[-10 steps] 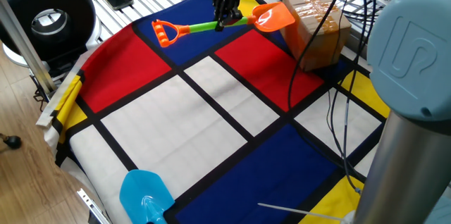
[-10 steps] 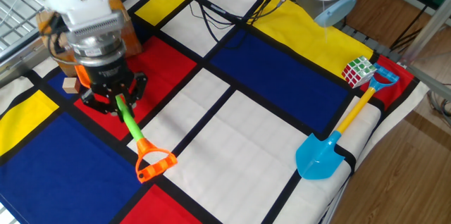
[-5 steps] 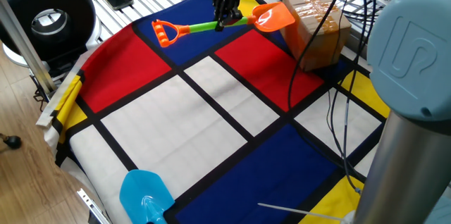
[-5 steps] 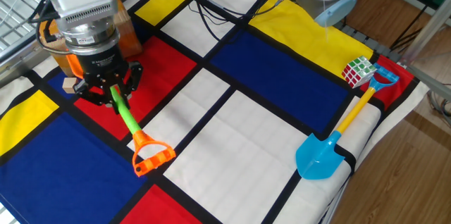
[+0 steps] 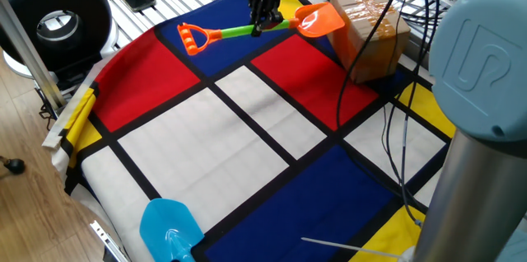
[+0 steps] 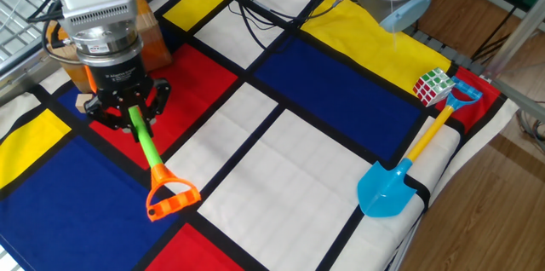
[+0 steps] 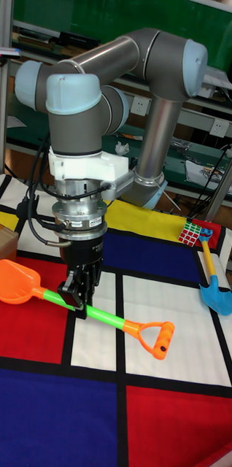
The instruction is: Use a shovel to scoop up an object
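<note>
I pinch the shovel by its thin green shaft, my gripper clamped near the blade end — the long axis runs almost level, with the smooth orange blade close to the taped cardboard box at the cloth's far edge. The cube, tiny, pale wood, sits on the table well below my jaws near the blade, so I judge the shovel must first be lowered to reach it.

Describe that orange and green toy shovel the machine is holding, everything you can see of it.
The shovel looks like plastic: an orange scoop blade, a thin bright green shaft and an orange D-shaped end loop. The gripper is shut on the green shaft nearer the blade. It is held roughly level over the colored cloth, its blade pointing toward the brown cardboard box.
</note>
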{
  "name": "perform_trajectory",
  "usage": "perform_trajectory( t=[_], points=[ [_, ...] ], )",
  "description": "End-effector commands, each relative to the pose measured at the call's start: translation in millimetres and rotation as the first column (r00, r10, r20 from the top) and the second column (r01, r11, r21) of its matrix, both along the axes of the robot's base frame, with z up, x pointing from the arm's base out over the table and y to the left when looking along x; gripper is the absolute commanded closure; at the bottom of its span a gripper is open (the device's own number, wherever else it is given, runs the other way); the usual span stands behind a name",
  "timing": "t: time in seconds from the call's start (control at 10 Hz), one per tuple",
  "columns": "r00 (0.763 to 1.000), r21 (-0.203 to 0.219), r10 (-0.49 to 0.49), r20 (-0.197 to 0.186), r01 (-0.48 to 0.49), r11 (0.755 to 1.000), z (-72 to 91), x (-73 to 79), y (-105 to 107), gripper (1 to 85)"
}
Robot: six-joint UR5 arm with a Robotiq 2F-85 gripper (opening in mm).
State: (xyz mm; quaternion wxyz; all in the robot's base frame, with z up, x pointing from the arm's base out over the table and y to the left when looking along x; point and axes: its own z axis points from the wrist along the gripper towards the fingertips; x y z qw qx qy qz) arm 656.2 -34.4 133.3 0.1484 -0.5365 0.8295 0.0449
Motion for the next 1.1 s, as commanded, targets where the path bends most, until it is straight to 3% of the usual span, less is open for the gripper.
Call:
perform_trajectory(
  t=[0.0, 1.0],
  points=[
    [1.000, -0.007, -0.027, 0.012, 0.027, 1.000, 1.7, 4.5, -4.4, 84.7],
    [1.000, -0.012, -0.014, -0.021, 0.014, 1.000, -0.3, -4.5, -4.8, 84.7]
  ],
)
